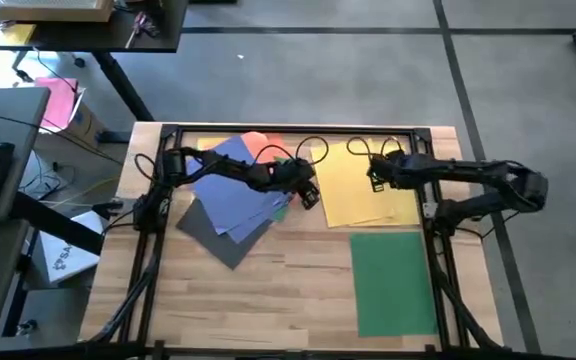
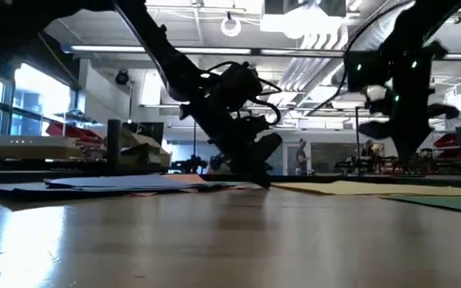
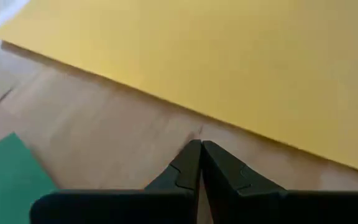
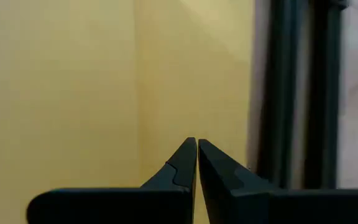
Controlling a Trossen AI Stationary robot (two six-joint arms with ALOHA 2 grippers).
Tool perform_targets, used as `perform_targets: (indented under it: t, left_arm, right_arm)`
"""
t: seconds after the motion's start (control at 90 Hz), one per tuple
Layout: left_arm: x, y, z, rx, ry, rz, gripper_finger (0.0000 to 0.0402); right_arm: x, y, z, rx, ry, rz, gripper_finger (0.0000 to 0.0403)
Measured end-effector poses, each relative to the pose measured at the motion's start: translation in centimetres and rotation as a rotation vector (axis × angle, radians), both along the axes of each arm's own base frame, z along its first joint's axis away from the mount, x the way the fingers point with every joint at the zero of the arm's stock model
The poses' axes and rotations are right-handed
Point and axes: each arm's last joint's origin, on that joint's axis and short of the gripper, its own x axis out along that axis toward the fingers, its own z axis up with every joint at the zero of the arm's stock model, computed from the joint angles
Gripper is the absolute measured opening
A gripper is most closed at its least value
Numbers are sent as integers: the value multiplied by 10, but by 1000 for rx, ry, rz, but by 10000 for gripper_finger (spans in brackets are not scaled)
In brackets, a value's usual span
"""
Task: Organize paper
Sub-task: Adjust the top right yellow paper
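1. Paper, sorted: yellow sheets overlapped far right, green sheet near right, lying alone.
2. Paper, unsorted: blue, dark grey, orange overlapped far left; judged roughly one-third done.
3. Left gripper: fingers together, at pile's right edge.
4. Right gripper: fingers together, over yellow.
5. Writing: none legible.

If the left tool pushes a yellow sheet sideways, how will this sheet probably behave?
A yellow sheet lies thin and flat on the wooden table, so it would probably slide easily, and may buckle if pushed at its edge. Lifted, it would likely flop. The left tool is shut, low beside its edge.
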Motion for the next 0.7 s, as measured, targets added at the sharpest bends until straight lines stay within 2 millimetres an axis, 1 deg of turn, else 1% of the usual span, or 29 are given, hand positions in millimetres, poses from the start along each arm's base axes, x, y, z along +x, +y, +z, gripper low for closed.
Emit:
perform_targets:
  t: [0.067, 0.122, 0.244, 0.367, 0.478, 0.533, 0.7]
  left_arm:
    - [0, 0, -1, -12, -2, -3, 0]
    - [0, 0, -3, -18, 2, 4, 0]
    - [-1, 0, -7, -33, 10, 12, 0]
    - [0, 1, -11, -48, -6, 15, 0]
    - [1, 1, -11, -48, -17, 15, 0]
    - [1, 1, -10, -50, -27, 11, 0]
    - [2, 2, -9, -56, -42, 4, 0]
  right_arm:
    - [-3, -9, -17, 40, -1, -9, 0]
    - [-9, -12, -30, 61, 28, -36, 0]
    - [-13, -17, -43, 49, 67, -52, 0]
    - [-7, -16, -40, 41, 60, -21, 0]
    - [4, -16, -31, 75, -54, 9, 0]
    - [7, -15, -29, 97, -83, 24, 0]
    - [13, -15, -23, 117, -85, 79, 0]
